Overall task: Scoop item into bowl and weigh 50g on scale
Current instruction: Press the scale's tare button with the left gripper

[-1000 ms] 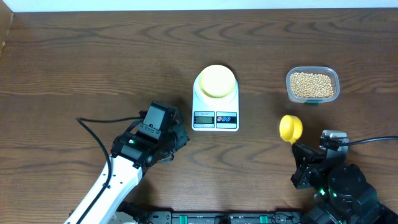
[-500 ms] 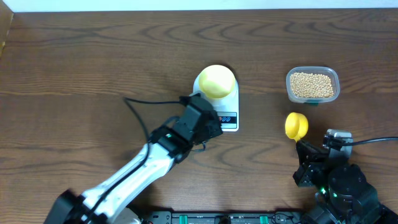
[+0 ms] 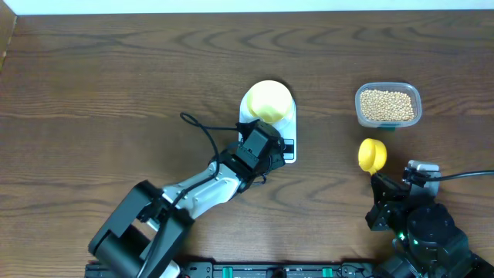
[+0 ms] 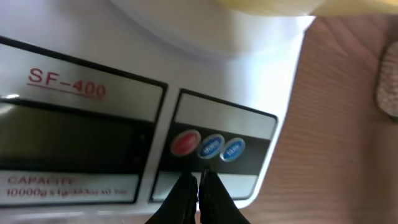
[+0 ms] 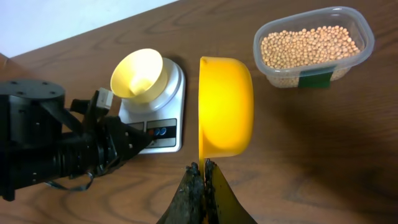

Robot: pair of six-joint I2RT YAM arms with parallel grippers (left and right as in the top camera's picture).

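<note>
The white scale stands mid-table with the pale-yellow bowl on its platform. My left gripper is shut and holds nothing. In the left wrist view its tips sit right at the scale's button row, just below the middle blue button. My right gripper is shut on the thin handle of the bright yellow scoop, which is tilted on edge and looks empty. The scoop hovers higher than the tan beans, in front of them.
The beans fill a clear plastic tub at the back right. My left arm and its black cable stretch from the front left to the scale. The right arm's base fills the front right corner.
My left arm has swung from the table's left side over to the scale, ending with its shut tips at the buttons. The right gripper has carried the scoop slightly right and away.
</note>
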